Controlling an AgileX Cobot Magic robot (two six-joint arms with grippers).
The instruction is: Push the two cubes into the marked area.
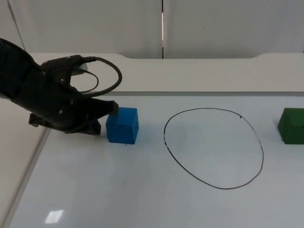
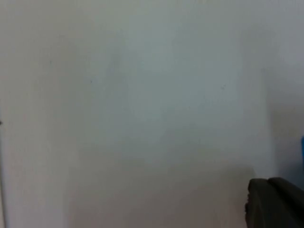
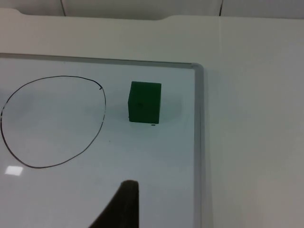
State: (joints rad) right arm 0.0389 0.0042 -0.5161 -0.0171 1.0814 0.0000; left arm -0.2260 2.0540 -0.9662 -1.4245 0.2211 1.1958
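The white table (image 1: 142,199) carries a whiteboard surface whose metal edge strip runs along the far side and down the right side near the green cube. On it a thin black outline marks the marked area (image 1: 213,147), a rough oval that holds nothing, with bare board all round it. The left arm reaches in low from the left, and its left pincer (image 1: 102,116) sits at the table surface touching or almost touching the left face of the blue cube (image 1: 122,125); its fingers are shut. The blue cube stands just left of the oval, outside the line, with open board between them. The green cube (image 3: 144,101) stands outside the oval on its right, close to the line, and near the board's right edge strip. The right pincer (image 3: 124,202) waits above the board, apart from the green cube.
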